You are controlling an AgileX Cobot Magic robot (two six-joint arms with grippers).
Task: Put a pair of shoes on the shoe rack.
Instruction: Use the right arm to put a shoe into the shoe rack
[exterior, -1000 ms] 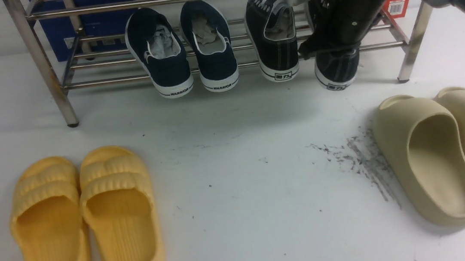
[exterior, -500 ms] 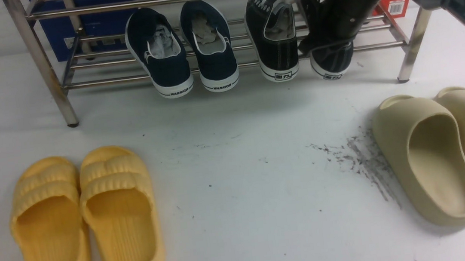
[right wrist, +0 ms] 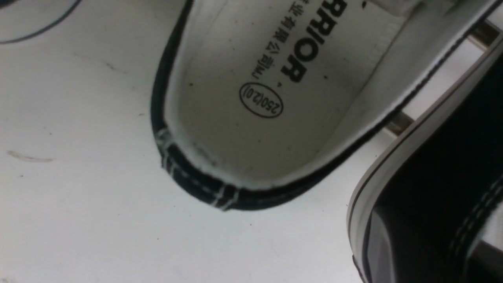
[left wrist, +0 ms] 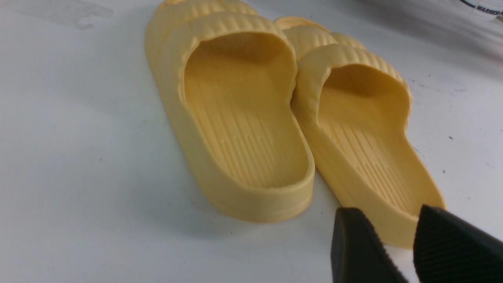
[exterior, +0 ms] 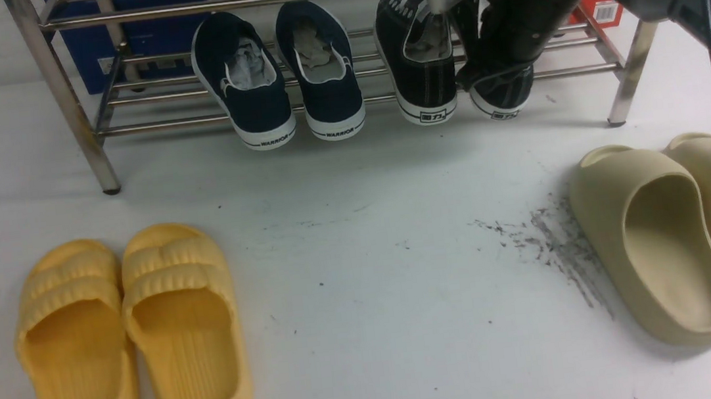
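The right pincer [right wrist: 428, 243] is closing on the side of the outer black sneaker [exterior: 504, 88], one finger inside its opening, while that shoe is sitting on the lower shelf of the metal rack [exterior: 159, 124], just beside its black mate [exterior: 423, 60]. Next to them, two navy slip-ons [exterior: 256, 84] are resting on the same shelf. The left pincer [left wrist: 393, 236] is standing partly open, holding nothing, near the yellow slides [left wrist: 251, 118].

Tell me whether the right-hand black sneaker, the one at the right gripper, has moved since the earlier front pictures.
Yes: the sneaker has moved left, away from the rack's right front leg, and its heel sits closer to the rack's lowest bar.
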